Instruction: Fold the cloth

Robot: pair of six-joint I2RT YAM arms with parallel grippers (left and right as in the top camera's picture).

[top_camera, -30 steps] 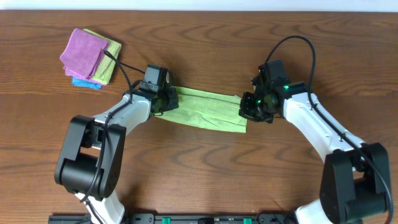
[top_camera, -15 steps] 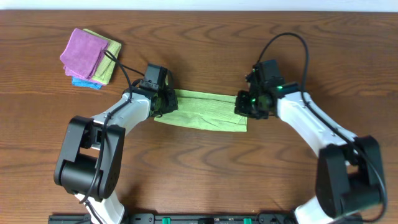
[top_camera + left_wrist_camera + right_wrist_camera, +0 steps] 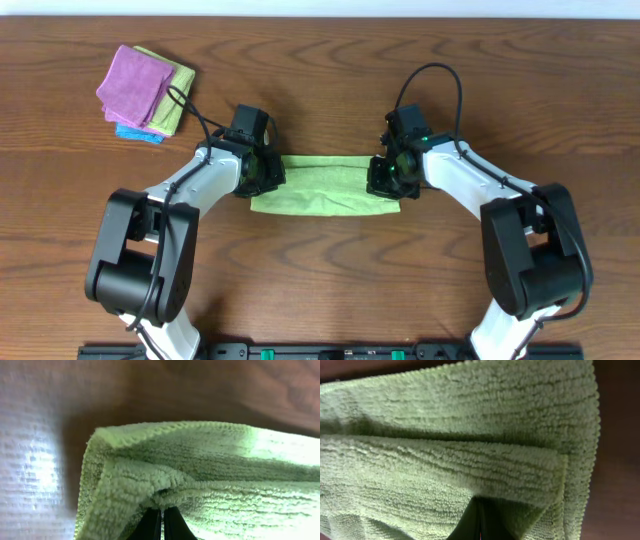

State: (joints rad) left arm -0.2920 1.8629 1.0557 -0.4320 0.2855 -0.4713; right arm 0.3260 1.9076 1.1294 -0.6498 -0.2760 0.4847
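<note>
Left arm (image 3: 185, 182) and right arm (image 3: 462, 180) had white shells, black joints, looping black cables (image 3: 430, 70); the right showed a green light (image 3: 418, 140).

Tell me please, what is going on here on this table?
Two robot arms are folding a green cloth on a wooden table. The left gripper pinches its left end and the right gripper pinches its right end, both shut on it. The cloth stretches between them as a narrow doubled band. A pile of small cloths sits apart, in the far left corner.
</note>
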